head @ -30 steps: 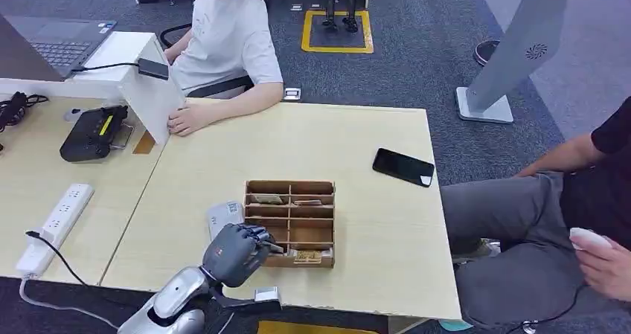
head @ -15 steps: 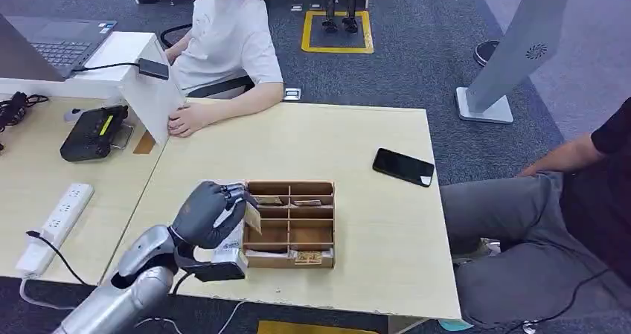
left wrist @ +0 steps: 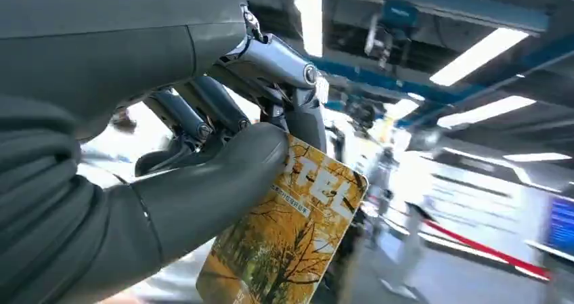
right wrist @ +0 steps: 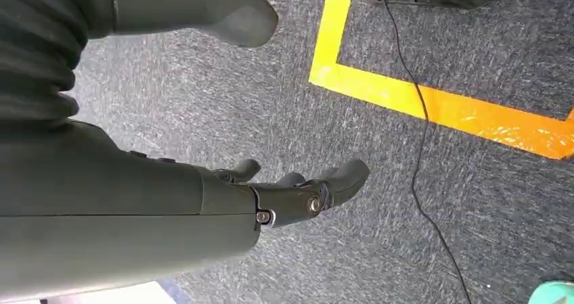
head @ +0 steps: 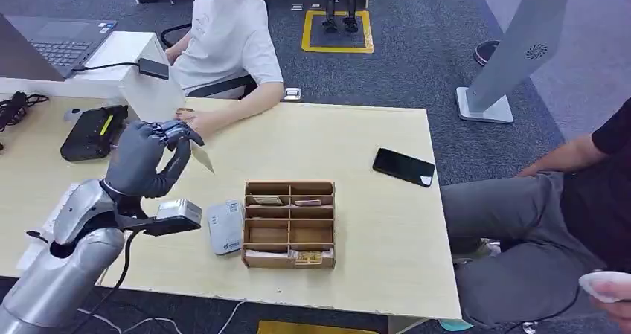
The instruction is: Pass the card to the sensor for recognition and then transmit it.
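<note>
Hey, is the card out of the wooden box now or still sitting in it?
Out. The left hand pinches the card in the air, well clear of the wooden box; the wrist view shows its thumb pressing the card.

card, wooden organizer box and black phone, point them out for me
card (left wrist: 288, 240), left wrist view, on its yellow printed face
wooden organizer box (head: 289, 260), head view, on its near front wall
black phone (head: 402, 167), head view, on the middle of its screen

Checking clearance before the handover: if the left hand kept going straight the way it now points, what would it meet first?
Probably nothing on the table; the left hand, holding the card, points upward, though what it would meet first is unclear.
</note>
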Robot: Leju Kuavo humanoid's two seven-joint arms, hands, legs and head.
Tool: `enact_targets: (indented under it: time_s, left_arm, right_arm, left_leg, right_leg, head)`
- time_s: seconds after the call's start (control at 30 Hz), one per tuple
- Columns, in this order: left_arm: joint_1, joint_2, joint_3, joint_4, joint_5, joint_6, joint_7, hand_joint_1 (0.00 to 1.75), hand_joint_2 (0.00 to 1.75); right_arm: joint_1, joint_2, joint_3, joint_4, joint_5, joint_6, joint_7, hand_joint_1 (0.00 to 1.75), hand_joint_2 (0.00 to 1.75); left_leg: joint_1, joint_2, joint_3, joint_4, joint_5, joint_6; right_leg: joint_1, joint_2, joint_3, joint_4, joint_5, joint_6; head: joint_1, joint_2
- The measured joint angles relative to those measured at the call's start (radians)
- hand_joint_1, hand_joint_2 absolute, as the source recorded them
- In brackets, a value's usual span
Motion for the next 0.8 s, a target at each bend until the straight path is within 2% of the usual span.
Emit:
enact_targets:
  time_s: [0.07,0.1,0.13,0.2,0.3,0.5,0.57,0.8]
  left_arm:
    - [-0.010,-0.005,0.000,0.041,-0.198,0.091,0.121,1.75,1.75]
    - [-0.017,-0.010,0.000,0.075,-0.265,0.127,0.164,1.75,1.75]
    - [-0.022,-0.014,0.000,0.110,-0.295,0.153,0.180,1.75,1.75]
    - [-0.028,-0.019,0.000,0.160,-0.303,0.178,0.182,1.75,1.75]
    - [-0.032,-0.027,0.000,0.208,-0.311,0.182,0.183,1.75,1.75]
    - [-0.037,-0.036,0.013,0.291,-0.384,0.197,0.248,1.75,1.75]
    - [-0.037,-0.040,0.015,0.311,-0.407,0.214,0.258,1.75,1.75]
    - [-0.035,-0.047,0.028,0.344,-0.437,0.212,0.271,1.75,1.75]
  right_arm:
    - [-0.001,0.000,0.006,0.000,0.004,-0.002,0.004,0.00,1.75]
    - [-0.001,0.000,0.009,0.000,0.006,-0.002,0.008,0.00,1.75]
    - [-0.002,0.000,0.014,0.000,0.006,-0.002,0.011,0.00,1.75]
    - [-0.002,0.000,0.020,0.000,0.006,-0.002,0.012,0.00,1.75]
    - [-0.003,0.000,0.027,0.000,0.006,-0.002,0.012,0.00,1.75]
    - [-0.002,0.000,0.031,0.000,0.006,-0.005,0.020,0.00,1.75]
    - [-0.002,0.000,0.033,0.000,0.006,-0.005,0.027,0.00,1.75]
    - [-0.002,0.000,0.054,-0.004,0.005,-0.009,0.024,0.00,1.75]
  left_leg:
    - [0.000,0.000,0.000,0.000,0.000,0.000]
    - [0.000,0.000,0.000,0.000,0.000,0.000]
    - [0.000,0.000,0.000,0.000,0.000,0.000]
    - [0.000,0.000,0.000,0.000,0.001,-0.001]
    - [0.000,0.000,0.000,0.000,0.001,-0.001]
    - [0.000,0.000,0.000,0.000,0.001,-0.001]
    - [0.000,0.000,-0.001,0.000,0.001,-0.001]
    - [0.000,0.000,-0.001,0.000,0.001,-0.001]
  right_leg:
    - [0.000,0.000,-0.001,0.000,0.000,0.000]
    - [0.000,0.000,0.000,0.000,0.000,0.000]
    - [0.000,0.000,0.000,0.000,0.000,0.000]
    - [0.000,0.000,0.000,0.000,0.001,0.000]
    - [0.000,0.000,0.000,0.000,0.001,0.000]
    - [0.000,0.000,-0.001,0.000,0.001,0.000]
    - [0.000,0.000,-0.001,0.000,0.001,0.000]
    - [0.000,0.000,0.000,0.000,0.001,0.000]
  head:
    - [0.000,0.000]
    - [0.000,0.000]
    - [0.000,0.000]
    - [0.000,0.000]
    - [0.000,0.000]
    - [0.000,0.000]
    - [0.000,0.000]
    - [0.000,0.000]
